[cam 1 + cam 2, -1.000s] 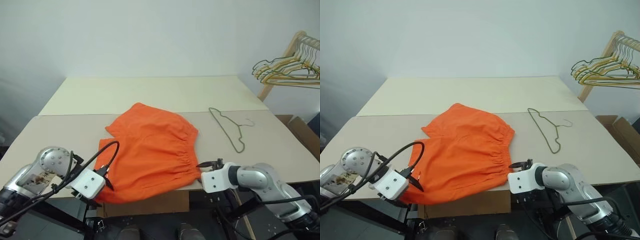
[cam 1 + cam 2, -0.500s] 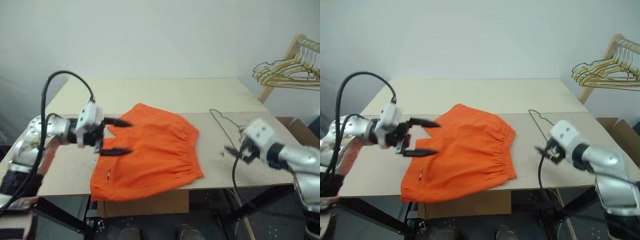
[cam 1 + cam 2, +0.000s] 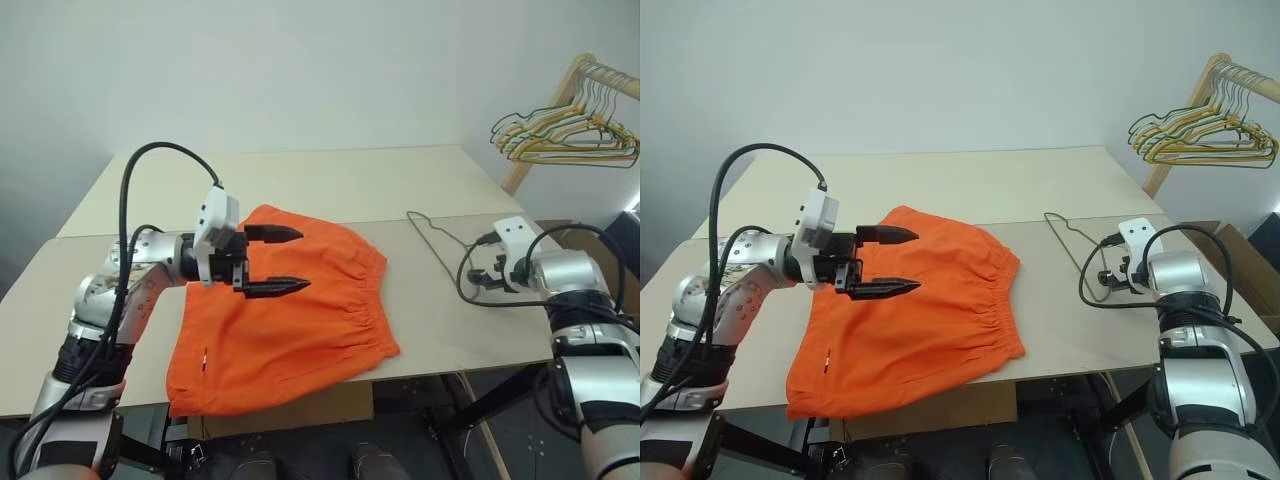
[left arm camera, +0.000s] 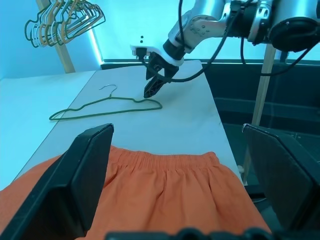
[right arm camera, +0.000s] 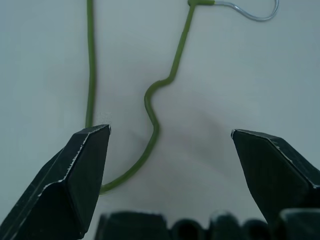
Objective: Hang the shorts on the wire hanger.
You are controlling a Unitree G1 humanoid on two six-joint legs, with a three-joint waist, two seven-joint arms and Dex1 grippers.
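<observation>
A: Pale wall behind, a cream worktop (image 3: 330, 180) in two joined slabs, and off past its far right corner a wooden rack of bunched hangers (image 3: 560, 135). Where do the task's things lie?

B: The orange shorts (image 3: 290, 310) lie flat just under and beyond the left pincer (image 3: 278, 261), which hovers over their upper left part with its two black fingers spread wide and nothing between them. The wire hanger (image 5: 150, 107) lies flat on the worktop right below the right pincer (image 3: 1117, 281); the right wrist view looks down between spread fingers at its thin green wire, one bent shoulder between the tips and the small silvery hook further ahead.

A: How will they handle?

B: I'd judge the shorts light, limp and apt to bunch or slide. The gathered waistband (image 3: 372, 305), on the side toward the hanger, looks thickest and gives the firmest hold. The hanger is stiff but thin and lies flush on the board, so it may skate away from closing fingers. The kink in the shoulder, or the neck below the hook, seems the best purchase.

A: Biggest risk?

B: Pinching only one layer of cloth, or the wire twisting in the grip.
</observation>
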